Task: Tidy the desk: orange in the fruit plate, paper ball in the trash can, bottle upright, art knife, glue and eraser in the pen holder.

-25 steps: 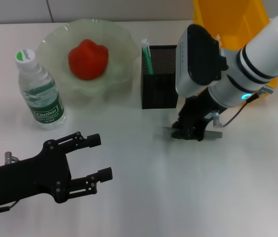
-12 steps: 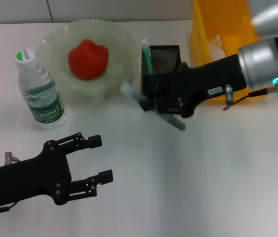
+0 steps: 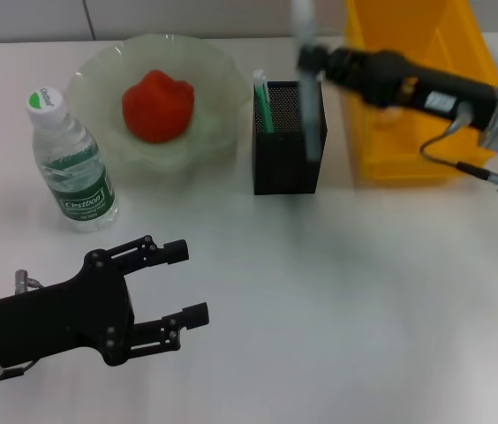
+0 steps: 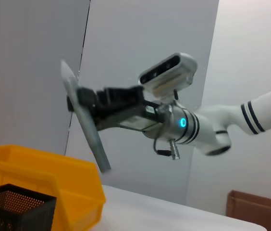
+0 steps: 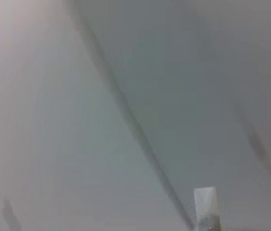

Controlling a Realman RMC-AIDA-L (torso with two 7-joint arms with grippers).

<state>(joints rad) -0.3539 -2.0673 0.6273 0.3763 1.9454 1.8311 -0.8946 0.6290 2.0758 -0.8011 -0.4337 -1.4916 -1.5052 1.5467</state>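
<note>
Right claw (image 3: 313, 60): raised above the pen holder (image 3: 289, 137), clenched on the art knife (image 4: 85, 124)
Art knife: held in the air, long axis steep and slightly tilted, lower tip aimed down toward the pen holder's open top; appears as a blurred grey strip in the head view
Key relation: pen holder directly below the right claw; likely next, the claw moves on with the knife still held
Pen holder: on the bench (image 3: 337, 300), just beside the yellow bin (image 3: 426, 106), a green item already inside
Left claw (image 3: 174, 287): low over the near bench, released, fingers spread, well apart from the pen holder
Nearer arm: right
Bottle (image 3: 68, 163): upright beside the fruit plate (image 3: 99, 79)
</note>
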